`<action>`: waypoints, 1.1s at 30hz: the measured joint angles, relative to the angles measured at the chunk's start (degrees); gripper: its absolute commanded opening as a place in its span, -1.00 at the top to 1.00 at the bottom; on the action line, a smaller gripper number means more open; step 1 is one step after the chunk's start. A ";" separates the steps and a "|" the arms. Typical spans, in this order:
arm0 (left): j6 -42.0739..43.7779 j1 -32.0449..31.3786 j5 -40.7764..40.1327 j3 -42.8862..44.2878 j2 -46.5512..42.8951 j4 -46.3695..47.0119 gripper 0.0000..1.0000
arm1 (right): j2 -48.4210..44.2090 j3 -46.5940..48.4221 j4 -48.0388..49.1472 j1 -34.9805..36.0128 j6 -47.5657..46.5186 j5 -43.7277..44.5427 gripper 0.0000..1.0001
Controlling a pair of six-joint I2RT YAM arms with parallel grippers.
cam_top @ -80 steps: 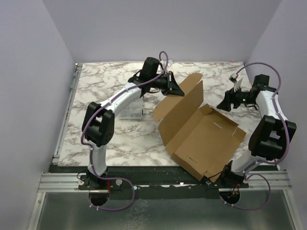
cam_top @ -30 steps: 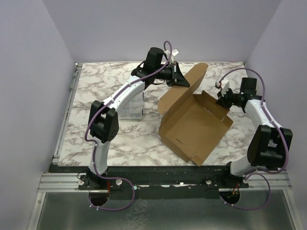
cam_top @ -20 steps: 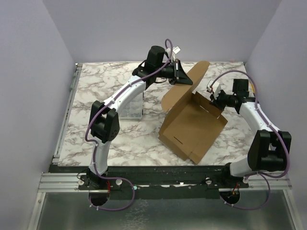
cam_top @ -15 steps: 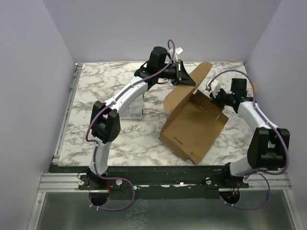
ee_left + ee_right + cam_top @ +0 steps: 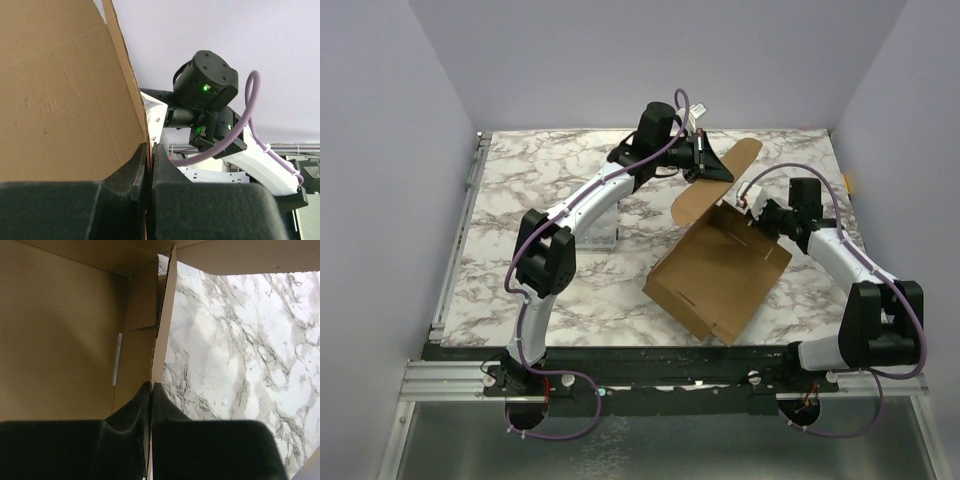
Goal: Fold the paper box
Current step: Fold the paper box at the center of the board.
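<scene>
The work surface is a table (image 5: 520,200) with a white marble-pattern top, veined in grey and brown. Three plain lavender walls enclose it: the left wall (image 5: 380,150), the back wall (image 5: 650,60) and the right wall (image 5: 920,110). A slotted aluminium rail (image 5: 440,380) runs across the near edge. A narrower metal rail (image 5: 453,240) runs along the left edge. Below the near rail lies a dull grey metal sheet (image 5: 670,450). Lighting is even and diffuse, and shadows on the top are soft. The left wrist view shows the same lavender wall surface behind.
</scene>
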 measured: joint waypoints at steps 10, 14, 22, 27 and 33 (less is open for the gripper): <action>-1.25 0.02 -0.87 0.00 0.63 0.39 1.00 | -3.37 -3.26 0.37 1.95 -2.05 -1.14 0.70; -1.18 0.02 -0.92 -0.26 0.63 0.72 1.00 | -2.82 -3.21 0.24 2.16 -1.70 -2.86 0.60; -0.85 0.31 -1.09 -3.96 0.59 3.17 1.00 | 6.14 2.25 -2.45 2.08 0.55 -4.28 0.30; -0.72 0.79 -1.05 -5.42 -0.20 3.98 1.00 | 9.46 4.39 -5.46 2.12 3.28 -6.32 0.17; -0.59 1.14 -1.05 -6.05 -0.61 4.46 1.00 | 10.99 6.25 -7.74 2.08 5.97 -8.22 0.09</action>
